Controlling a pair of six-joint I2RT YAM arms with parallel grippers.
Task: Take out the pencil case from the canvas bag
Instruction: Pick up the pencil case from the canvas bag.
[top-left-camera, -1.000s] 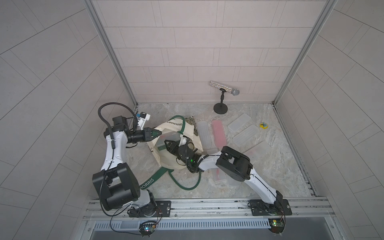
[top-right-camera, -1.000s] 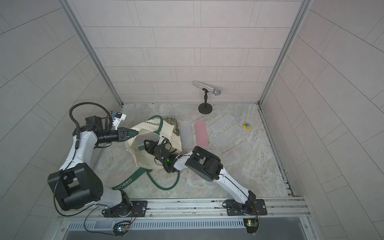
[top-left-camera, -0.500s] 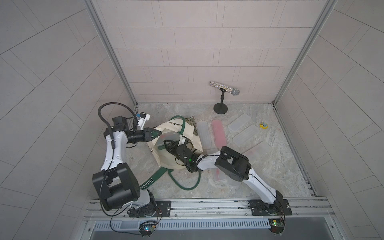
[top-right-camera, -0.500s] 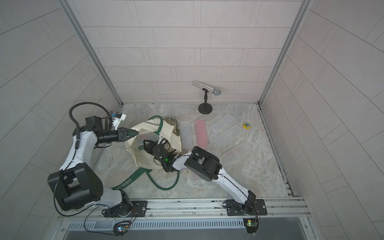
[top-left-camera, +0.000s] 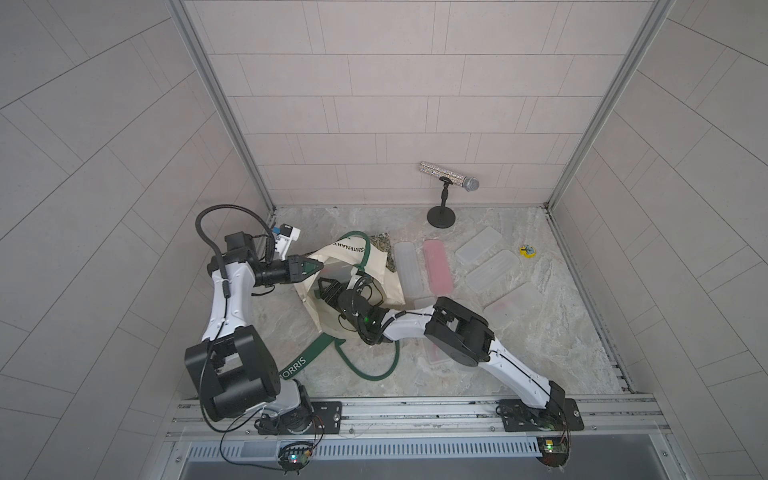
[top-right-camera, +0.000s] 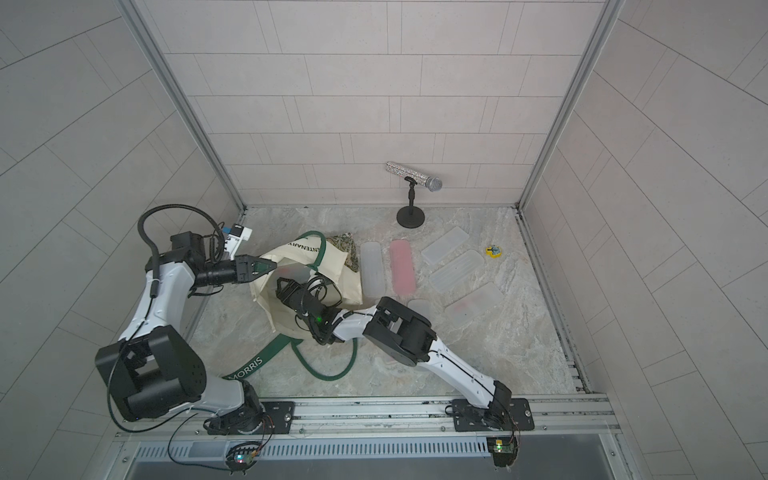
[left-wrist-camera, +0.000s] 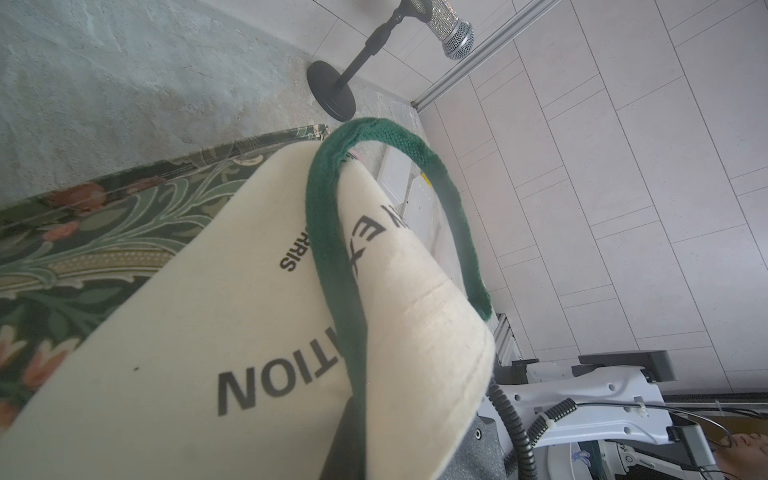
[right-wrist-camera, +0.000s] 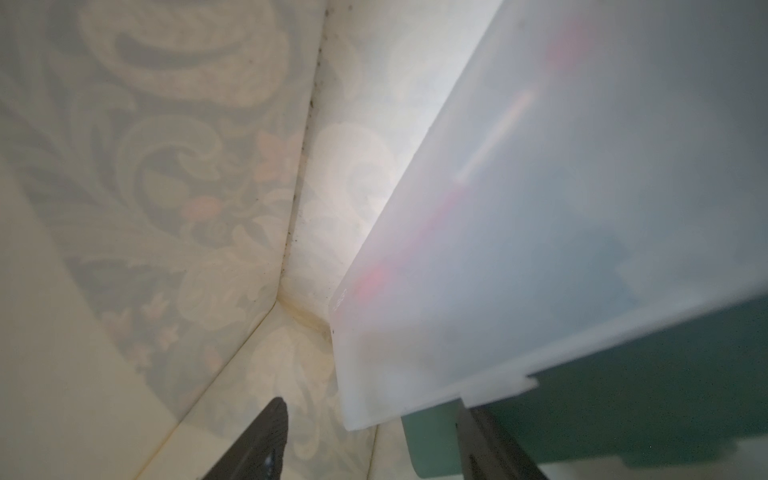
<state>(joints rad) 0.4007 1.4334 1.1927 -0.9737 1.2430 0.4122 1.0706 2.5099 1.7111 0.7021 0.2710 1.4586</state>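
The cream canvas bag (top-left-camera: 386, 270) (top-right-camera: 332, 266) lies on its side on the floor with its mouth held up. My left gripper (top-left-camera: 318, 264) (top-right-camera: 272, 264) is shut on the bag's upper rim; in the left wrist view the canvas bag (left-wrist-camera: 208, 311) covers its fingers. My right gripper (top-left-camera: 324, 286) (top-right-camera: 282, 286) reaches into the mouth. A frosted pencil case (top-left-camera: 338, 272) (right-wrist-camera: 540, 208) leans inside. In the right wrist view the right gripper (right-wrist-camera: 370, 405) is open, its dark fingers either side of the case's near corner, apart from it.
Several frosted cases (top-left-camera: 409, 270) and a pink one (top-left-camera: 437, 268) lie on the floor right of the bag. A microphone on a stand (top-left-camera: 446, 183) stands at the back wall. A small yellow object (top-left-camera: 527, 250) lies far right. A green handle loop (top-left-camera: 365, 361) trails forward.
My right gripper has pushed a little further into the bag and its jaws have spread wider. The left arm and the bag's rim have stayed put.
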